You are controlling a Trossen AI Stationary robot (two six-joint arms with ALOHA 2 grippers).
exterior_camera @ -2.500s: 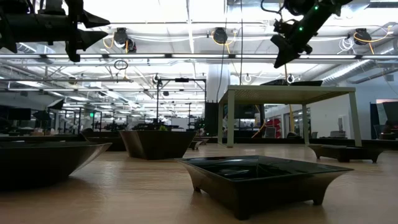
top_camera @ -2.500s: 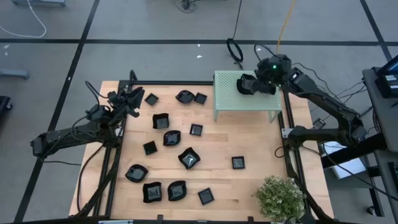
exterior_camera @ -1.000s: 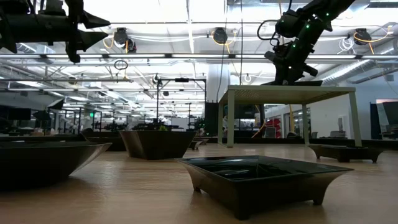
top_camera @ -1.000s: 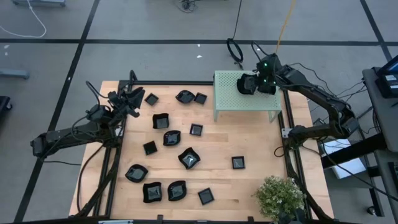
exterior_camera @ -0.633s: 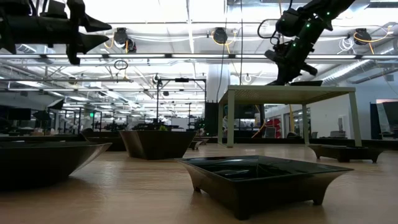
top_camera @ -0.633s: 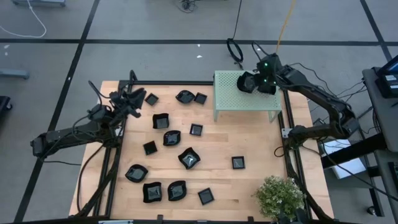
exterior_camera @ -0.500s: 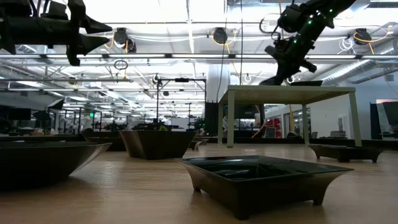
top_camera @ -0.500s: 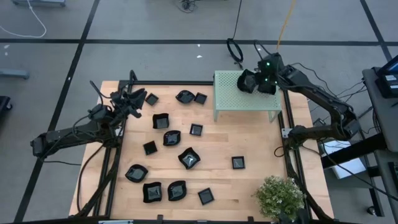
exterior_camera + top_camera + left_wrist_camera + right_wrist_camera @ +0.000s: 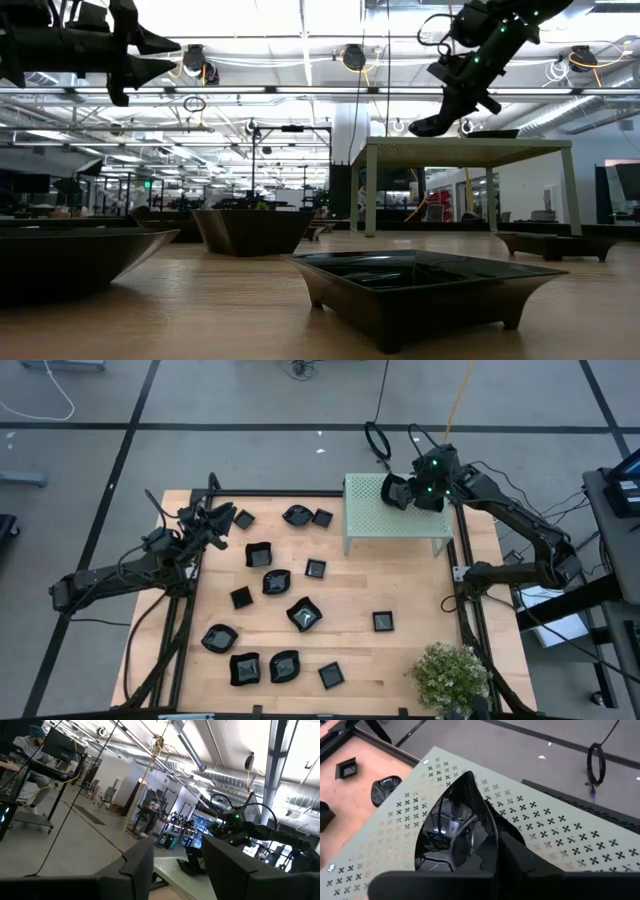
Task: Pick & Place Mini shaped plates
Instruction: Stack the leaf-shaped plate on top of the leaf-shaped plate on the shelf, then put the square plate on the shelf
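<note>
Hovering over the pale green perforated box, the right hand is closed on one mini plate — box top directly beneath. Remaining plates lie across the counter, nearer the left hand, whose fingers stand apart, empty.

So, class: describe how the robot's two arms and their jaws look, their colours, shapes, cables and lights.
Both arms are dark, slim and jointed, with black cables looped alongside. The right gripper has a green light glowing on its wrist. The left gripper ends in broad, flat, matte black jaws, seen from its wrist camera. No markings are legible.
</note>
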